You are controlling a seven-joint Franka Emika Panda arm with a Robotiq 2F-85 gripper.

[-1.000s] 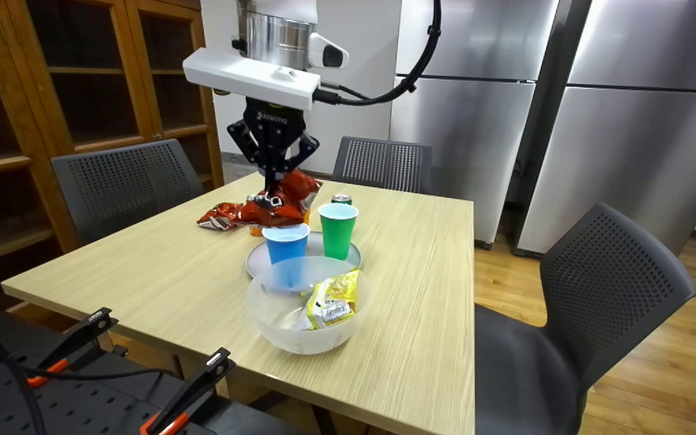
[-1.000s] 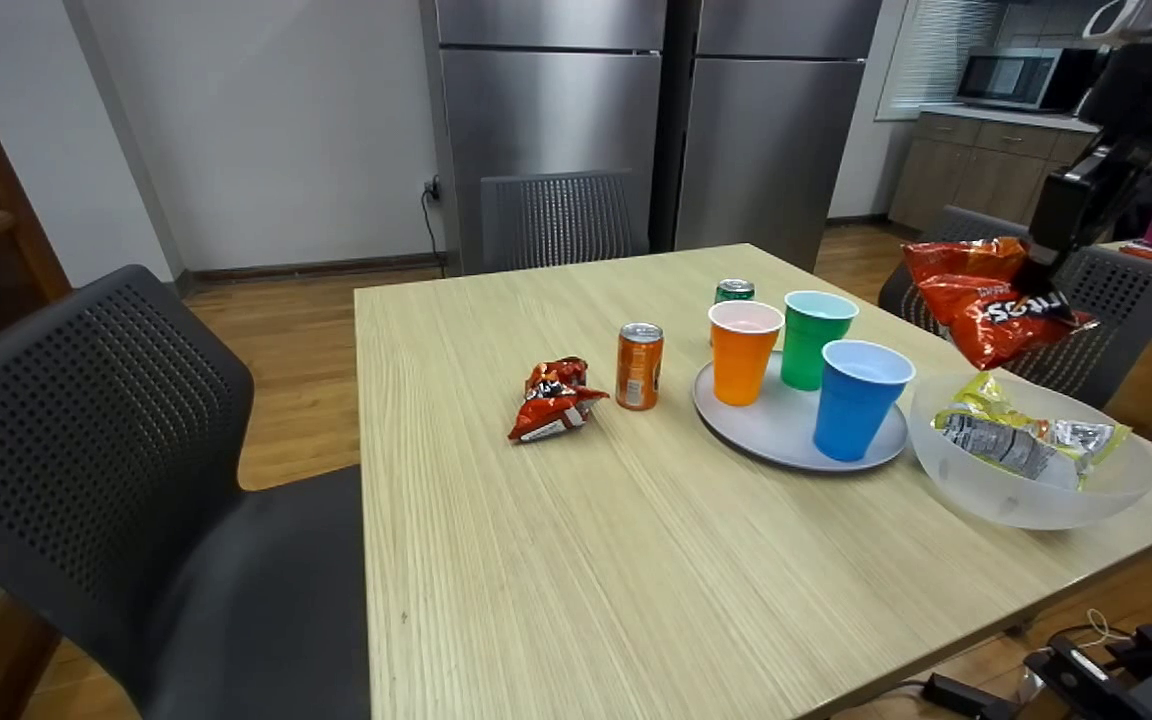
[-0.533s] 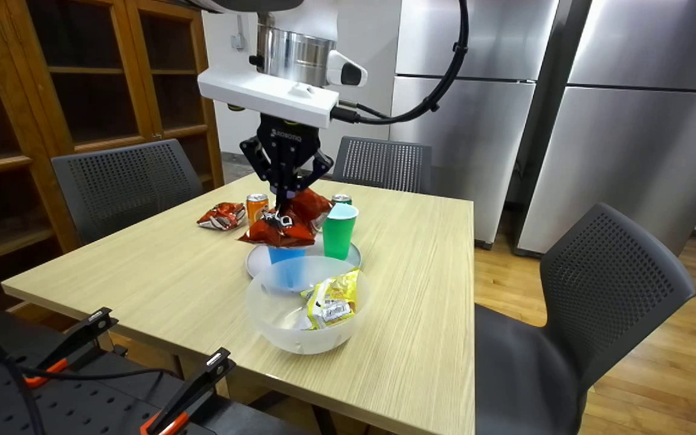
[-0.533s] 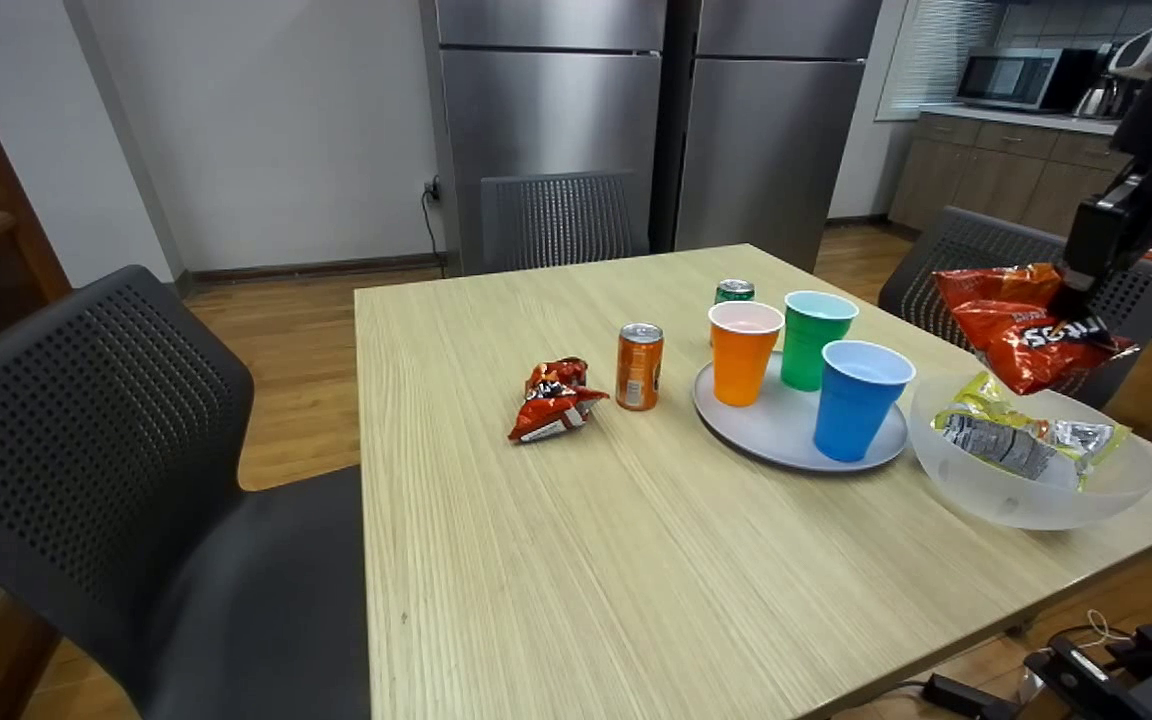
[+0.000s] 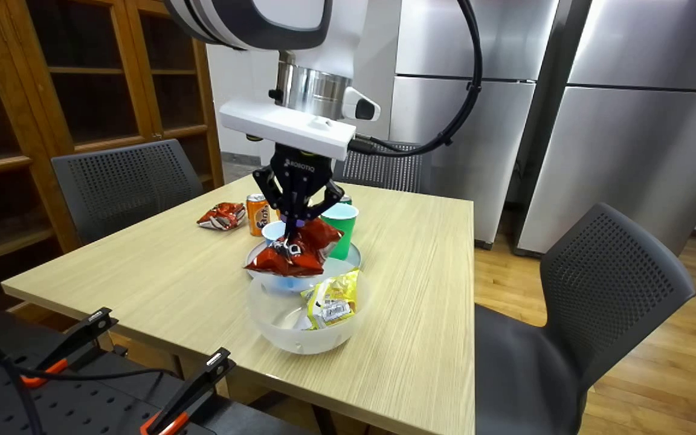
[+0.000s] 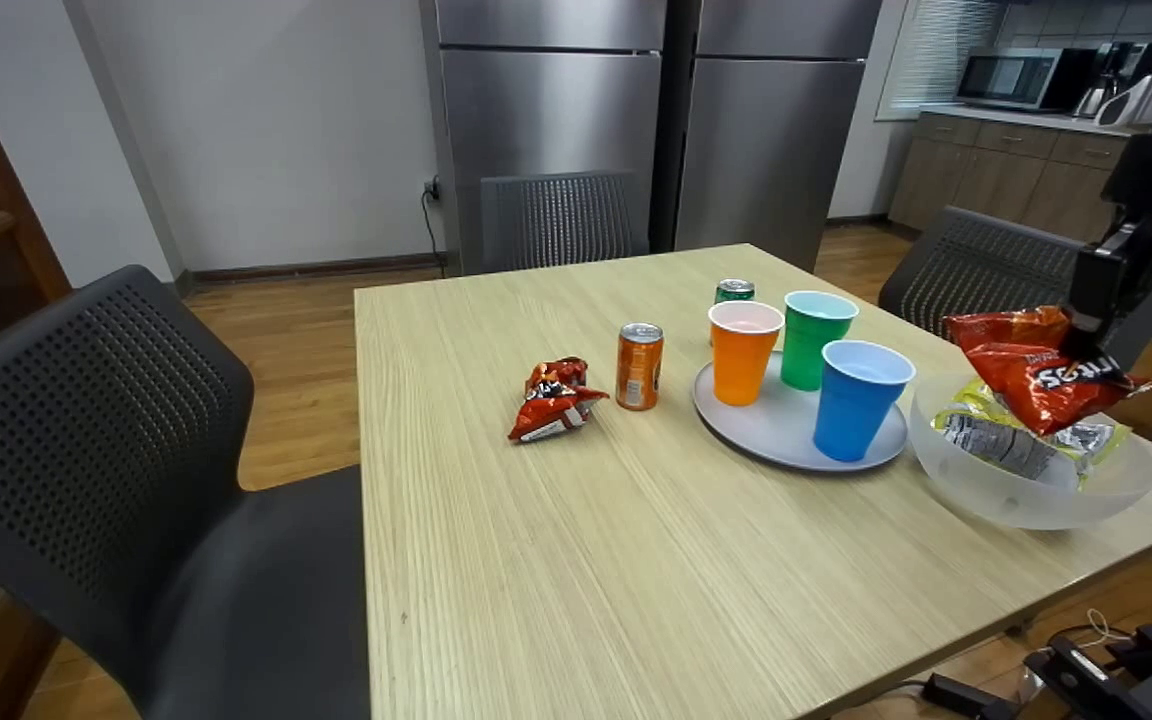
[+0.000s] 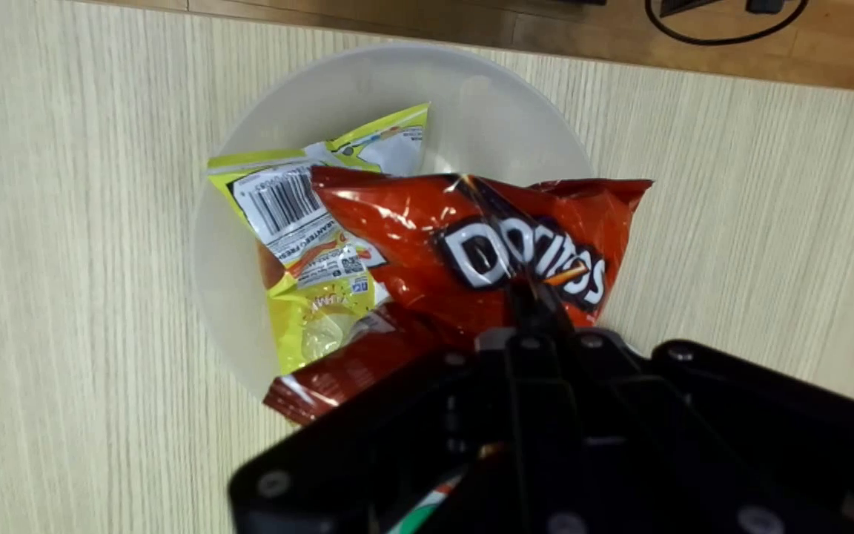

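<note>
one glossy red foil doritos bag is pinched in the black two-finger tool, which is narrowed onto its middle, ends sticking out both ways. bag hangs over the frosted translucent round bowl; in the wrist view its far end reaches past the rim. whether it touches anything inside, can't tell. bowl holds yellow-and-white glossy snack packaging, one bag or two, unclear, and sits on the pale wood-grain tabletop. just beside it, a round grey plate carries a tall blue plastic cup, a green plastic cup and an orange plastic cup. well apart: orange drink can and a crumpled red snack bag near it. risks, as judged: slick foil could slip or twist out if the pinch only has loose wrapping; the overhanging end could snag the rim if lowered off-centre, shoving or tipping a bowl that looks light; if released here, bag could slide off the packaging and out; a sideways swing toward the plate could topple the blue cup; too hard a squeeze might split the bag.
</note>
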